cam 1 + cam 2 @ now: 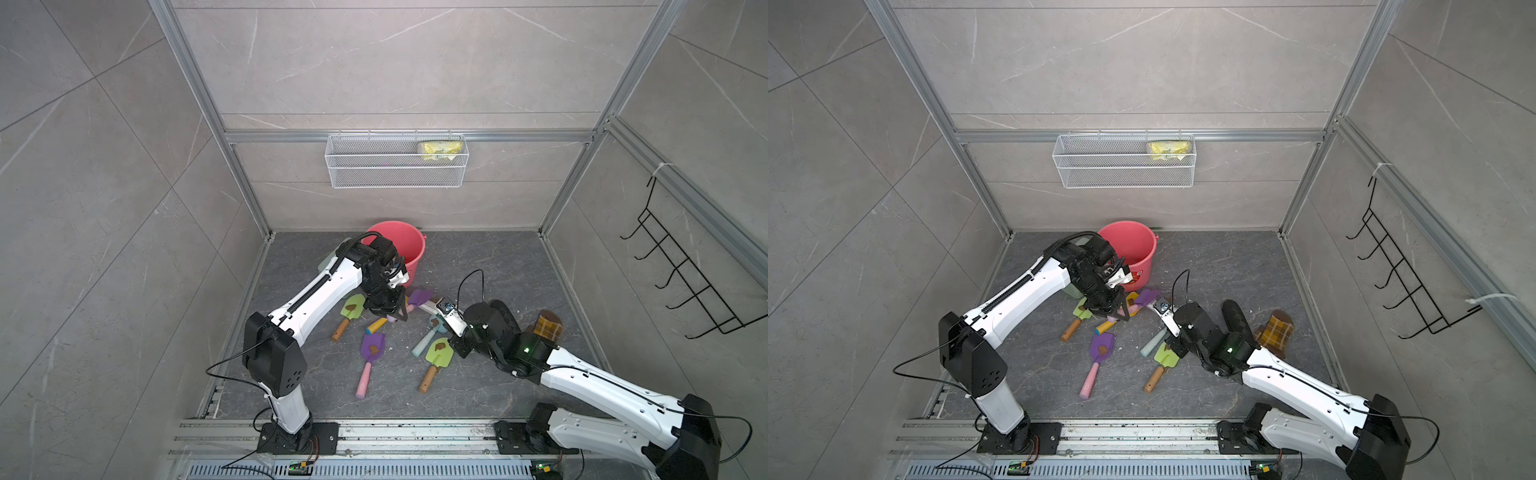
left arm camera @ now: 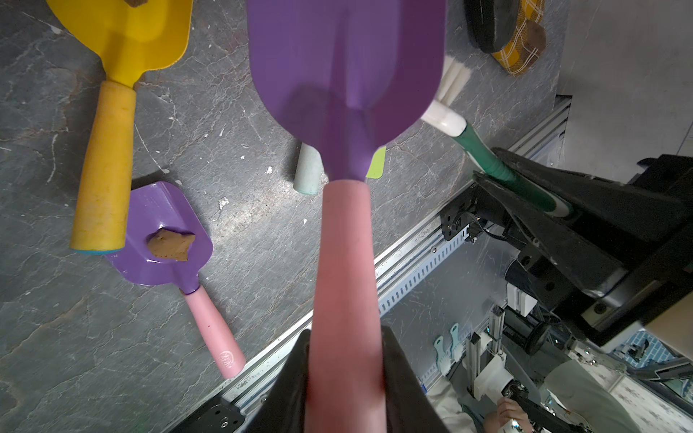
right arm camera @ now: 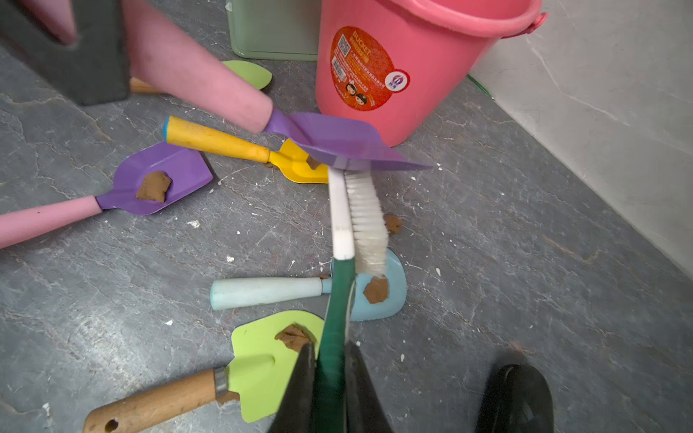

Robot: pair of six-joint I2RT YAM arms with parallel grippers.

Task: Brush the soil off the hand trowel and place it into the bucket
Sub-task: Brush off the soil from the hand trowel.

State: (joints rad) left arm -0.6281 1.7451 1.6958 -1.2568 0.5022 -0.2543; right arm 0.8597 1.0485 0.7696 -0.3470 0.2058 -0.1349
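Observation:
My left gripper (image 2: 347, 337) is shut on the pink handle of a purple hand trowel (image 2: 345, 67) and holds it above the floor; no soil shows on the blade's upper face. My right gripper (image 3: 330, 352) is shut on the green handle of a white-bristled brush (image 3: 365, 213), whose head reaches the blade's edge (image 3: 337, 142). The coral-pink bucket (image 3: 420, 67) stands just behind the blade, at the back wall in both top views (image 1: 399, 245) (image 1: 1129, 245). One soil lump (image 3: 392, 223) lies on the floor beside the bristles.
Several other trowels lie on the floor, each with a soil lump: purple (image 3: 153, 186), light blue (image 3: 376, 290), green (image 3: 294, 337), yellow (image 3: 312, 162). A green tissue box (image 3: 273, 30) stands beside the bucket. A black slipper (image 3: 513, 397) and a plaid one (image 1: 548, 326) lie near the right arm.

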